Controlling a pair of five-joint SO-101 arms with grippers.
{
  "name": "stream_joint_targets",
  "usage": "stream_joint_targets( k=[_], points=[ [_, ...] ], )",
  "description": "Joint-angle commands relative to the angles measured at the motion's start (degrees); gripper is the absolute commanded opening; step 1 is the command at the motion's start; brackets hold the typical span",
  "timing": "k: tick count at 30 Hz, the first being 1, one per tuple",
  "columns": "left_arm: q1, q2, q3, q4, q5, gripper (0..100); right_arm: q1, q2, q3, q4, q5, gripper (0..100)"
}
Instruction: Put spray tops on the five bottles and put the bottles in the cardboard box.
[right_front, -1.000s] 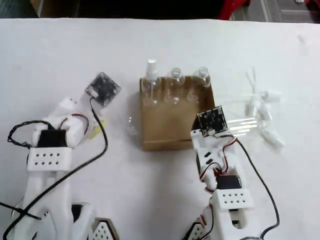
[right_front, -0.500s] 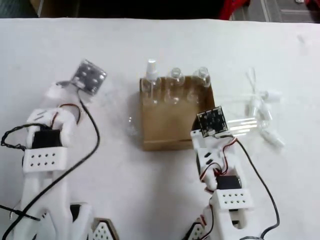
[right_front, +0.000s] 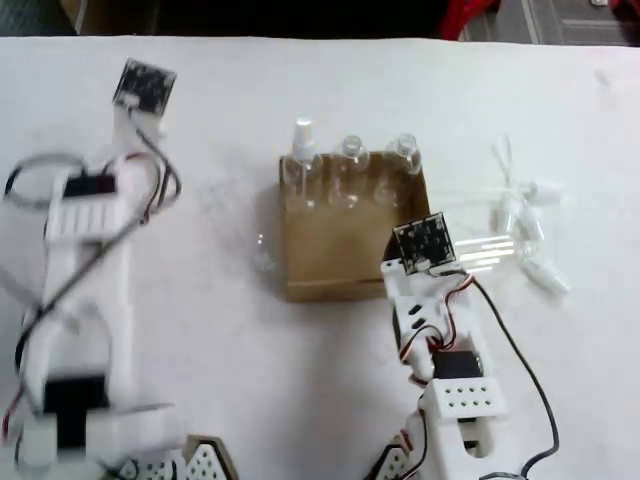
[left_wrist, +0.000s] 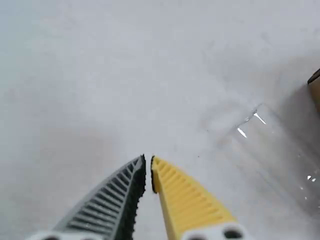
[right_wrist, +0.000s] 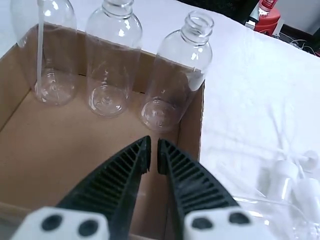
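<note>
From the wrists, the left gripper (left_wrist: 148, 167) is pressed shut on nothing over the table's (right_front: 230, 330) far left corner and the right gripper (right_wrist: 153, 146) is closed, empty, above the cardboard box (right_front: 330, 288), while the high view adds three bottles (right_front: 349, 165) along the box's far wall and loose spray tops (right_front: 525, 225) toward the table's right edge.

Clear glossy plastic bottles (right_wrist: 170, 80), matt cardboard box (right_wrist: 60, 145)

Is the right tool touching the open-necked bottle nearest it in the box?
Apart. The right wrist view shows a strip of bare floor of the cardboard box between the tips of the right tool and the base of that bottle.
</note>
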Motion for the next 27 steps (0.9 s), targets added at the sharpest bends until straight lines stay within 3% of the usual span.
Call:
stream_joint_targets(
  k=[1, 12, 17, 22, 27],
  points=[
    [4.8, 14.9, -25.1, 14.6, 4.8, 2, -0.1, 0.1, -0.3, -1.2, 0.8, 1.8],
    [13.0, 38.6, -52.6, 17.1, 6.2, 2, -0.1, 0.1, 0.4, -3.3, 0.8, 1.8],
    [16.4, 45.0, -57.0, 17.1, 6.2, 2, -0.1, 0.1, 0.4, -3.5, 0.8, 1.8],
    [14.9, 48.9, -58.9, 17.6, 6.2, 2, 0.0, 0.1, 0.4, -3.5, 0.8, 1.8],
    [12.4, 50.9, -59.3, 24.5, 6.3, 2, 0.0, 0.1, 0.4, -3.5, 0.8, 1.8]
  ],
)
